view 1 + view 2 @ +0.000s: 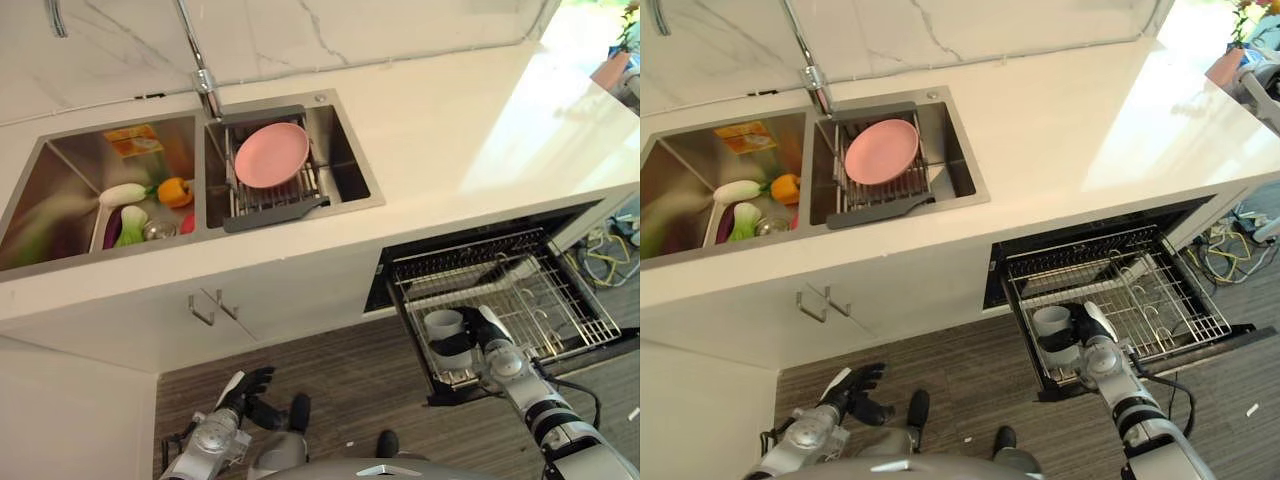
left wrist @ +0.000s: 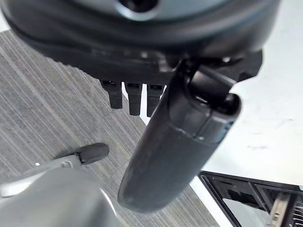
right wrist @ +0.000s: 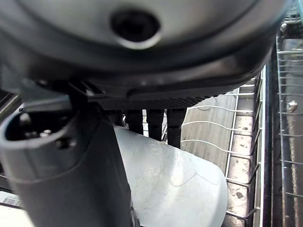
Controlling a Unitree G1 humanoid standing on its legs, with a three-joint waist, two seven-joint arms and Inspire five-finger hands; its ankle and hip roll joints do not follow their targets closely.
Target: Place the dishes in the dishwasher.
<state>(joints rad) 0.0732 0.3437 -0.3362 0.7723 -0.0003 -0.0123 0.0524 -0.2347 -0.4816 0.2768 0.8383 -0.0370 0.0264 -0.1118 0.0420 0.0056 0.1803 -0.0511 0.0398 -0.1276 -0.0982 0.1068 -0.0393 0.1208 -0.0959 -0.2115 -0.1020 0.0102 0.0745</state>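
Observation:
A white cup (image 1: 441,322) sits at the front left corner of the pulled-out dishwasher rack (image 1: 560,300), below the counter. My right hand (image 1: 468,343) is curled round the cup; in the right wrist view its thumb (image 3: 71,165) and fingers bracket the cup (image 3: 175,184) over the rack wires. A pink plate (image 1: 272,154) lies on the drying rack (image 1: 270,200) in the right sink basin. My left hand (image 1: 245,392) hangs low over the floor in front of the cabinet, fingers relaxed and holding nothing.
The left sink basin holds loose vegetables, among them a yellow pepper (image 1: 174,190). A faucet (image 1: 205,85) rises behind the sinks. The white counter (image 1: 470,130) stretches right, and cabinet handles (image 1: 205,305) stick out under the sink.

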